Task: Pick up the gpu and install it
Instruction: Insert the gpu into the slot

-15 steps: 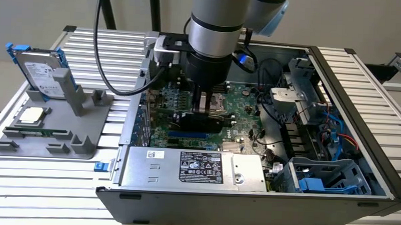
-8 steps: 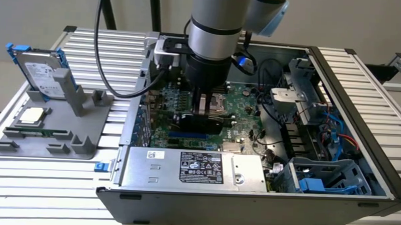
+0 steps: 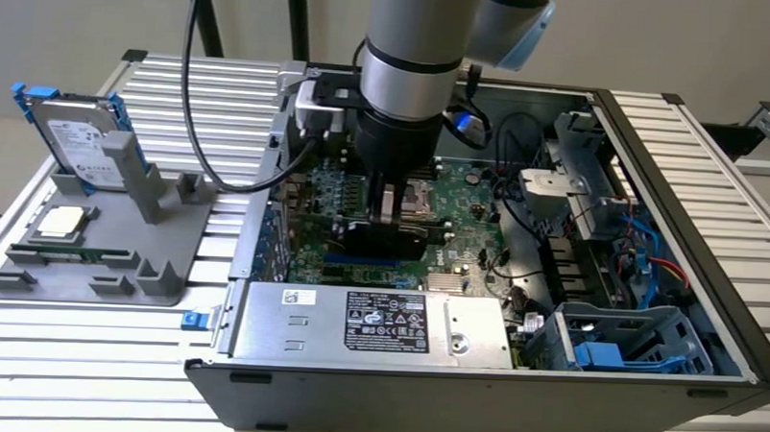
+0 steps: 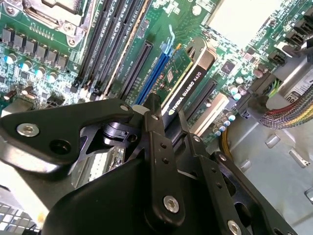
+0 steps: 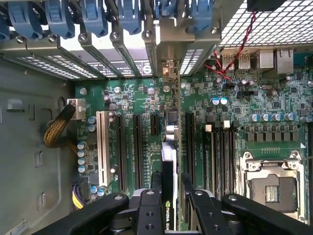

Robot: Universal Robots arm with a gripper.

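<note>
On the slatted metal bench [image 3: 123, 361], an open computer case [image 3: 482, 392] lies beside a grey holder tray [image 3: 88, 287] at the bench's edge. Inside the case, the arm [image 3: 417, 54] reaches straight down over the motherboard [image 5: 146, 103], its gripper [image 5: 168, 193] pinching the gpu [image 4: 188, 81] edge-on above the expansion slots.

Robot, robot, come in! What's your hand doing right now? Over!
Hand shut on gpu. Card upright, low over motherboard slots inside case. Nothing visibly in the way.
</note>
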